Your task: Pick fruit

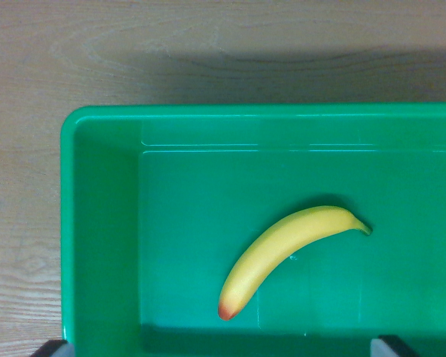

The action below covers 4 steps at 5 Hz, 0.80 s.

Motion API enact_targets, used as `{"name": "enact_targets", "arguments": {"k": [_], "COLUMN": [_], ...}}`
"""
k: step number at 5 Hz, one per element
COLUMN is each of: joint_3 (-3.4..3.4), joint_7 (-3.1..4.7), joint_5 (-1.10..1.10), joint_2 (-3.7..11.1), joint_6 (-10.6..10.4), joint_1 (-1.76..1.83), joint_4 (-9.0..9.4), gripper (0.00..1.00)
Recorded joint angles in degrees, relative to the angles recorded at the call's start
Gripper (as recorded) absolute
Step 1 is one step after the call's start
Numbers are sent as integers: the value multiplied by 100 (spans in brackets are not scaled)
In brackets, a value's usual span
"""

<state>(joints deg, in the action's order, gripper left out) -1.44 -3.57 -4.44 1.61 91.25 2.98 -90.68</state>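
Landmark: the green bin point(104, 223), which rests on a pale wooden surface point(30, 74); all places below are given from this bin.
Fruit: one banana point(282, 253) lies flat on the bin floor, alone, a little toward the wrist view's right and toward the lower wall, touching no wall.
Long axis: it runs diagonally, from the reddish tip at the lower left up to the green stem end at the upper right, with the curve bulging toward the upper left.
Jaws: two dark finger tips point(52, 348) show at the bottom edge, one near each lower corner of the bin; they stand wide apart and hold nothing.
Key relation: the banana lies between the two tips and further up the view, so I judge it is ahead of the jaws and below them.
Next move, my judgement: go forward and down, and turn the wrist so the jaws close across the thick middle, not along the length.
Risk: the smooth curved skin can maybe slip.
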Motion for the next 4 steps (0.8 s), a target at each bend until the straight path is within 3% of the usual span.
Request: {"name": "enact_targets", "arguments": {"k": [3,4], "joint_3": [-2,-7], "joint_7": [-22,-76], "joint_5": [3,10], "joint_2": [12,40], "joint_6": [-30,-104], "joint_1": [-3,-9], "joint_4": [23,77], "gripper": [0,0]}}
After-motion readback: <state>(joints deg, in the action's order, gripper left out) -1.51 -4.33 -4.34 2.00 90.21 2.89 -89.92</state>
